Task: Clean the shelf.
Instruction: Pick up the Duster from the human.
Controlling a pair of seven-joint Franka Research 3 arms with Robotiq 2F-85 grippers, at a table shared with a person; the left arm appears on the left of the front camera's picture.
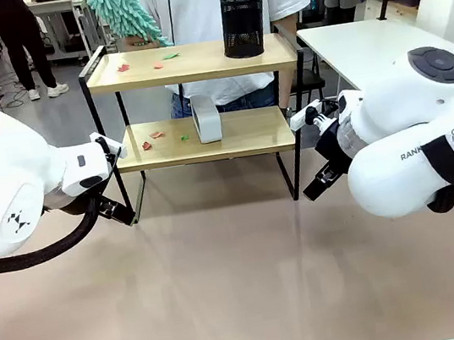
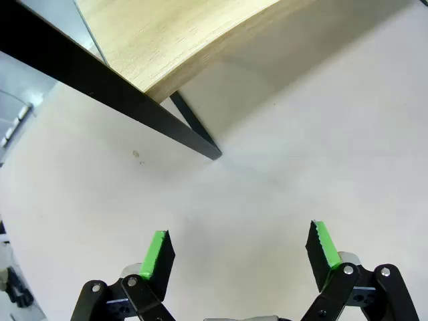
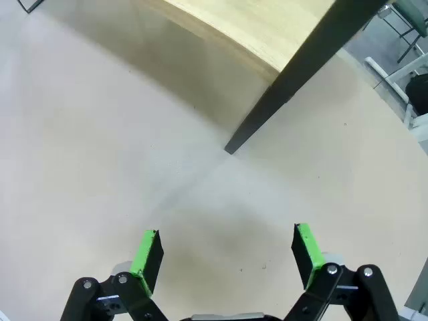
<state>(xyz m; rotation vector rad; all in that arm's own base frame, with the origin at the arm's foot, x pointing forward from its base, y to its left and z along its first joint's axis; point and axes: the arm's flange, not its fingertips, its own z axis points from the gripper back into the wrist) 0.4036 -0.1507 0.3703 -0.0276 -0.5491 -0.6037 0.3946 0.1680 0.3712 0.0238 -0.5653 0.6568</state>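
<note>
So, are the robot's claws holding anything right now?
No. The left claw and the right claw are both open and empty, over the table by the shelf legs. The person holds the teal duster; where exactly is unclear.

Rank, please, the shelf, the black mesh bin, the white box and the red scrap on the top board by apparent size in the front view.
1. shelf
2. black mesh bin
3. white box, somewhat smaller than the bin
4. red scrap
All stand at a similar distance, so nearness hardly skews this.
</note>
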